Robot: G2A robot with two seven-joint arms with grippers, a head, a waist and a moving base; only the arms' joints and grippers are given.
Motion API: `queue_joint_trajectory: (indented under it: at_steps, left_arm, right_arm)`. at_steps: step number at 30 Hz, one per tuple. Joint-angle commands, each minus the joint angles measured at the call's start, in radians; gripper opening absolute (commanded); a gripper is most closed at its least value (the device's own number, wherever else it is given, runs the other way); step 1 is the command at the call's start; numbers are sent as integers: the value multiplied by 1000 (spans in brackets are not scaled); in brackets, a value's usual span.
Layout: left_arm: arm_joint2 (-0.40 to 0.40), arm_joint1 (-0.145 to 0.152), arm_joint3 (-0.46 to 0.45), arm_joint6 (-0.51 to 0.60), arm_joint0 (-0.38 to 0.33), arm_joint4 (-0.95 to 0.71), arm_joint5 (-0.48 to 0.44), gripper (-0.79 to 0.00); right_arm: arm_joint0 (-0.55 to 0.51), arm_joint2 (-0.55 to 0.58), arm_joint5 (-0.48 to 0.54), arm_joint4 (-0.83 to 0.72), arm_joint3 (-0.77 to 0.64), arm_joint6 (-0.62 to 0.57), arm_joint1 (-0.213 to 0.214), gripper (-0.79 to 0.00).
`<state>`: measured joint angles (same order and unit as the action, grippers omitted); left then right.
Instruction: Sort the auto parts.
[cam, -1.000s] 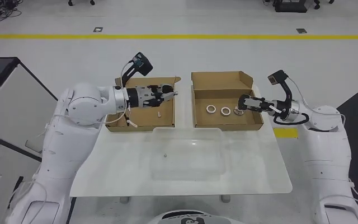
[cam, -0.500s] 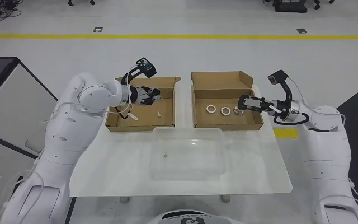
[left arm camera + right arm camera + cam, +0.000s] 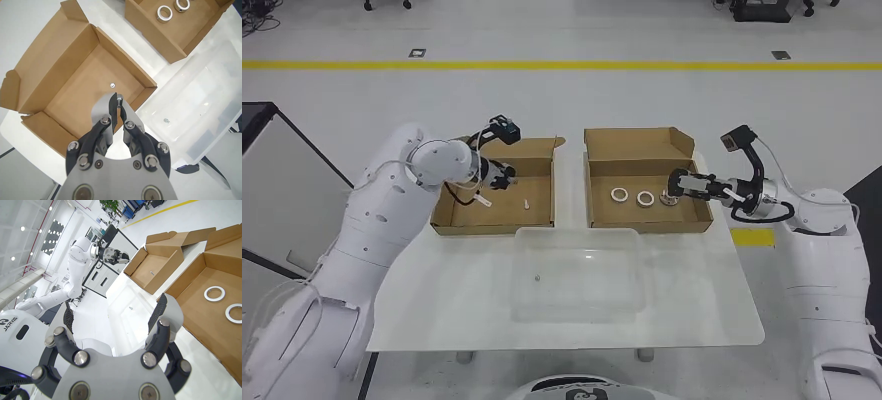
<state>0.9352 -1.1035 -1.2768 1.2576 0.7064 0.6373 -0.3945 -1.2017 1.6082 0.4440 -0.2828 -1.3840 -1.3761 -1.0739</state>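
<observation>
- Table (image 3: 442, 300): left box (image 3: 492, 228) and right box (image 3: 647, 222) side by side, far edge.
- Left box: small part (image 3: 527, 205) inside.
- Right box: rings (image 3: 622, 195) inside.
- Bin (image 3: 580, 232), near side of boxes: one fastener (image 3: 539, 278) inside.

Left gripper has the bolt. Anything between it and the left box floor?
Nothing visible. The bolt in the left gripper hangs over the open left box; one small fastener lies on its floor.

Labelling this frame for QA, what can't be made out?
Top view: part under the right gripper, partly covered by it; type unclear.
Clear bin: loose piece too small to name in any view.
Right wrist view: one ring cut off by the edge.
</observation>
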Motion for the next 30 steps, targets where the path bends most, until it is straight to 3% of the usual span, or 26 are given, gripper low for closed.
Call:
queue_joint_trajectory:
  at_steps: [1, 14, 17, 22, 30]
  left_arm:
    - [-15, -6, 31, -4, -7, -10, 17, -785]
    - [-40, -11, 36, -15, 0, -4, 20, -785]
    - [-65, -19, 82, -26, -9, 14, 52, -785]
    - [-147, -57, 222, -56, -67, 29, 81, -785]
    - [-284, -148, 463, -101, -162, 16, 104, -785]
  right_arm:
    - [0, 0, 0, 0, 0, 0, 0, 0]
    - [0, 0, 0, 0, 0, 0, 0, 0]
    - [0, 0, 0, 0, 0, 0, 0, 0]
    - [0, 0, 0, 0, 0, 0, 0, 0]
    - [0, 0, 0, 0, 0, 0, 0, 0]
